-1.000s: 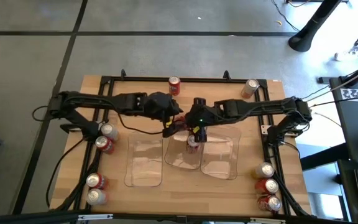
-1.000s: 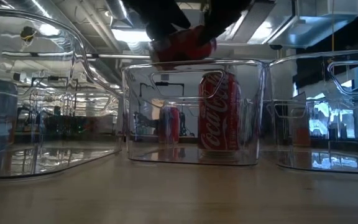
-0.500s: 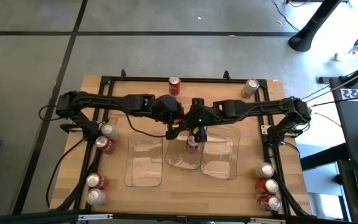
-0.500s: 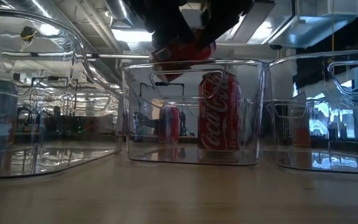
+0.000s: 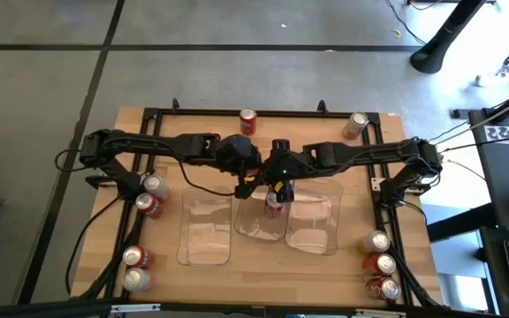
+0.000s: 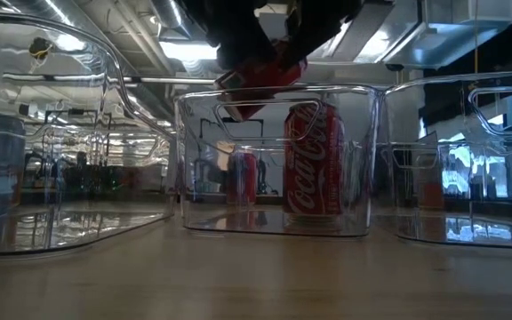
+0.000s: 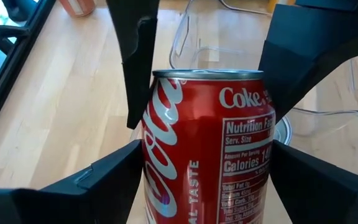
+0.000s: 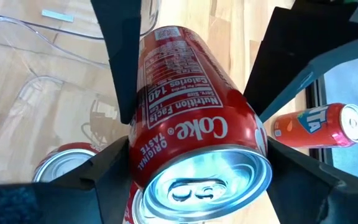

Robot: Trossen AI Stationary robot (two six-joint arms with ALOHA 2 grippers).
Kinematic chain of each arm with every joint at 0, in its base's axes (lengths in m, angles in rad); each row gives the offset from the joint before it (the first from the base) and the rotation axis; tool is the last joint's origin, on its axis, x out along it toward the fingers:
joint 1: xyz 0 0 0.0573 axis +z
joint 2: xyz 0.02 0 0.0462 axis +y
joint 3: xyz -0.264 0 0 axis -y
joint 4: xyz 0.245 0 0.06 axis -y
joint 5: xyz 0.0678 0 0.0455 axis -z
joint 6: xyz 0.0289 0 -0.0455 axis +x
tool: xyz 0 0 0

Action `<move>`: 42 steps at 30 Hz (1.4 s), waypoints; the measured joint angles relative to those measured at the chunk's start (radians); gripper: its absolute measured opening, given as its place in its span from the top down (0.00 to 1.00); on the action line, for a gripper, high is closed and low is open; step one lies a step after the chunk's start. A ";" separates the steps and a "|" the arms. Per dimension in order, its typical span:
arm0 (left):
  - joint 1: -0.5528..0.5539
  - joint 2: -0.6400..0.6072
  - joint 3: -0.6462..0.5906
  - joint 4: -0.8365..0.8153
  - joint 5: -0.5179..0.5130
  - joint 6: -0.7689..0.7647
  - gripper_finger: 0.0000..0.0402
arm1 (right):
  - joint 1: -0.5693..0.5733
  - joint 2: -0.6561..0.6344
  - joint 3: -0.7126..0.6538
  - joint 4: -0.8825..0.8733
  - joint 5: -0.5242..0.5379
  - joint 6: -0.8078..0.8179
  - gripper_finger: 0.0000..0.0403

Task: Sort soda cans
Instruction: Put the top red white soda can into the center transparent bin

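Can (image 6: 258, 76) held up over the middle tray (image 6: 194, 178).
Left gripper (image 5: 249, 179) and right gripper (image 5: 277, 186) both squeeze this one red can from two sides. It is tipped, just above the tray's rim. A second can (image 6: 314, 160) stands inside that tray.

Bright, even light from ceiling strip lamps (image 6: 180, 49) falls on the wooden table (image 5: 193, 124), leaving only soft shadows under the arms. At table height, the clear trays (image 6: 274, 160) glare with reflections and bend the room behind them, and the nearest tabletop is blurred. A red can (image 8: 191, 134) fills the wrist view sharply, its silver top shining.
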 joint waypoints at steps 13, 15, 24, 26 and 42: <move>-0.022 -0.150 -0.006 -0.162 -0.135 -0.053 0.20 | 0.000 -0.008 0.007 -0.080 0.038 0.018 0.28; -0.018 -0.155 -0.016 -0.167 -0.146 -0.059 0.20 | 0.000 -0.008 0.006 -0.086 0.043 0.020 0.28; -0.011 -0.157 -0.124 -0.064 -0.146 -0.058 0.20 | 0.000 -0.007 0.005 -0.078 0.041 0.025 0.28; -0.014 -0.161 -0.153 -0.014 -0.146 -0.053 0.22 | 0.000 -0.006 0.005 -0.077 0.039 0.025 0.28; -0.012 -0.153 -0.262 0.135 -0.130 0.026 0.65 | -0.001 -0.003 0.001 -0.052 0.039 0.017 0.28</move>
